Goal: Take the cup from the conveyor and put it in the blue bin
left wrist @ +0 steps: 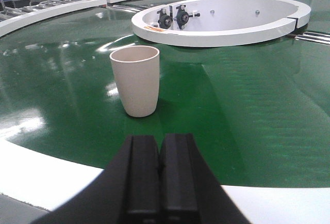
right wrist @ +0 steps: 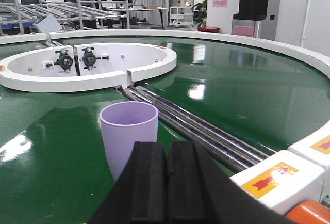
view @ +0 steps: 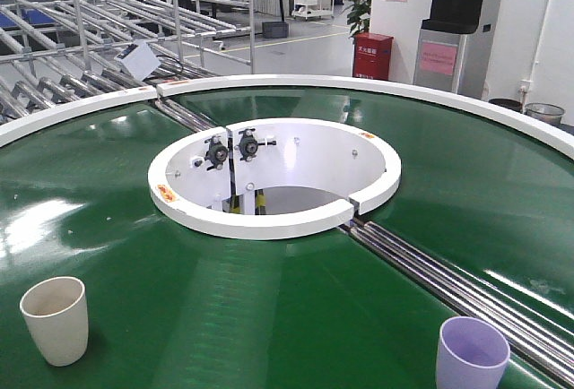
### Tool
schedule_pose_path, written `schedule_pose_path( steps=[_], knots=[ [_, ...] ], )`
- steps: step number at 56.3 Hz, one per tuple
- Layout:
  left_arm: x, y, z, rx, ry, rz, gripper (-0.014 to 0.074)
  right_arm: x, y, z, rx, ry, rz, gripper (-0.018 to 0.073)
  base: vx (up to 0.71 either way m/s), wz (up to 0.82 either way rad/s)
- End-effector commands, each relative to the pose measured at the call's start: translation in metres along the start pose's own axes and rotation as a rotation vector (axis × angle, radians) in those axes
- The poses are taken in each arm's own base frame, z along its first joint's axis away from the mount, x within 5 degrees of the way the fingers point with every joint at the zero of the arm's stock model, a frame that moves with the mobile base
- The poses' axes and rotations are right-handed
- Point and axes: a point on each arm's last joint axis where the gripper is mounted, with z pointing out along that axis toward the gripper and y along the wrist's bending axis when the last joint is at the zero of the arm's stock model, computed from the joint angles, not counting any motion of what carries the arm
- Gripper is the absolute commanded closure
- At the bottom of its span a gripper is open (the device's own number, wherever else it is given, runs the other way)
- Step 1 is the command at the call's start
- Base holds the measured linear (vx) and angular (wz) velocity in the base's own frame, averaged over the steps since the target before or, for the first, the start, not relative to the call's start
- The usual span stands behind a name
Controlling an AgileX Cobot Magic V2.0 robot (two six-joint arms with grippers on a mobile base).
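Left gripper [left wrist: 160,149] — fingers pressed together, holding nothing; cream cup [left wrist: 135,82] upright just ahead of it.
Right gripper [right wrist: 166,154] — likewise pressed together, empty; lilac cup [right wrist: 129,131] upright directly before it, beside steel rollers [right wrist: 196,125].
Both cups on conveyor [view: 269,308]. Blue bin not in view.
Risk: advancing with jaws unopened would topple cup; any conveyor drift would spoil alignment.

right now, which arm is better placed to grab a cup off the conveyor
Right, probably. The purple cup sits just beyond the right claw, partly hidden behind it. The cream cup stands farther from the left claw, with bare belt between. Both claws are shut.
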Motion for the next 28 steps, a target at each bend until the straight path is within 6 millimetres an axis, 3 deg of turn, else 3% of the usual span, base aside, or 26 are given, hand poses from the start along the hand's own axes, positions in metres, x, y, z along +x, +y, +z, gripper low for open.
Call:
schedule_pose_path(
  steps=[1, 28],
  knots=[
    [-0.006, 0.000, -0.001, 0.002, -0.085, -0.009, 0.0603, -0.002, 0.001, 0.000, -0.008, -0.077, -0.008, 0.0568, 0.00, 0.00],
    [-0.017, 0.001, -0.002, -0.012, -0.212, -0.010, 0.0603, -0.002, 0.001, 0.000, -0.008, -0.077, -0.008, 0.0568, 0.00, 0.00]
  ],
)
